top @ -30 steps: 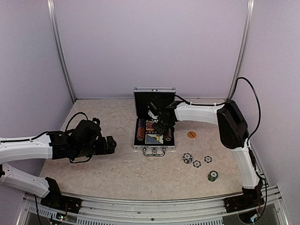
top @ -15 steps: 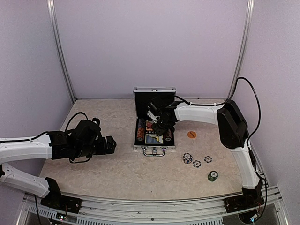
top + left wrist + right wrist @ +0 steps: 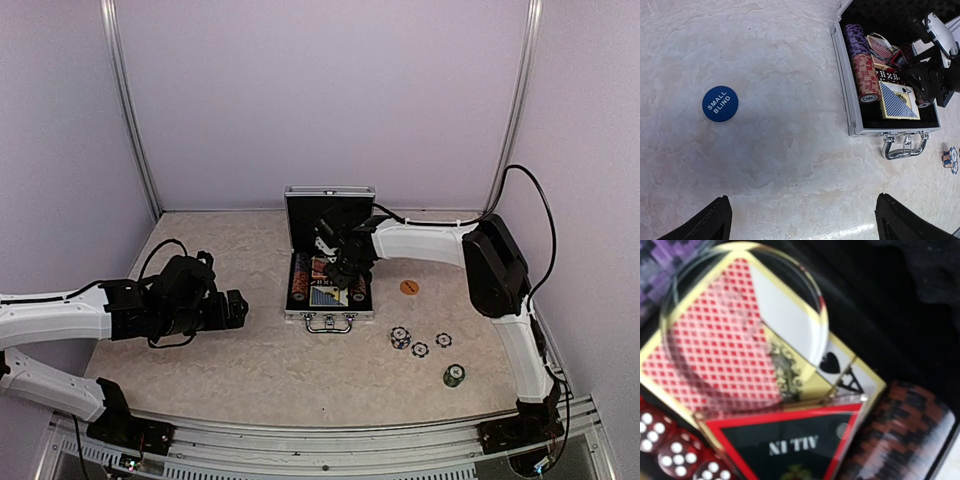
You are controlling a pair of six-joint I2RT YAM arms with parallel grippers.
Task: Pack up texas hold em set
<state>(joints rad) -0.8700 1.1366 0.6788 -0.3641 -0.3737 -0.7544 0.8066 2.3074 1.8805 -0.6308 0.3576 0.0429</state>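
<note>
Texas hold em set: the open silver case (image 3: pixel 330 316) sits mid-bench, right under the right end effector (image 3: pixel 336 262) and well off to the right of the left end effector (image 3: pixel 236 308). Its lid (image 3: pixel 305 208) stands upright behind.
Inside the case: directly below the right end effector we see a red deck (image 3: pixel 725 340) with a clear round disc (image 3: pixel 747 315) over it. An ALL IN plaque (image 3: pixel 790 445), red dice (image 3: pixel 665 445) and a dark chip row (image 3: pixel 900 435) lie there too. A blue deck (image 3: pixel 899 99) and the purple and red chip rows (image 3: pixel 865 75) lie on the side nearer the left end effector.
Right end effector: down in the tray. Its fingers are outside its own view, so we cannot tell how far apart they stand or whether they hold anything.
Left end effector: spread wide, empty, hovering over bare bench (image 3: pixel 790 150).
Pieces outside: a blue SMALL BLIND disc (image 3: pixel 720 103) lies below the left end effector, toward its left. An orange disc (image 3: pixel 409 287), two loose chips (image 3: pixel 420 349), a small chip stack and a green chip stack (image 3: pixel 454 375) lie to the right of the right end effector, nearer the bases.
Step in hand: we judge packing partway, with the right arm placing or arranging something among the decks.
Next move: probably lifting clear of the tray, then fetching a loose piece. Flat discs on the bench call for a low pinch at the edge.
Hard to make out: the right wrist view is blurred, we cannot find the blue disc in the top view, and one chip is cut off at the edge of the left wrist view.
</note>
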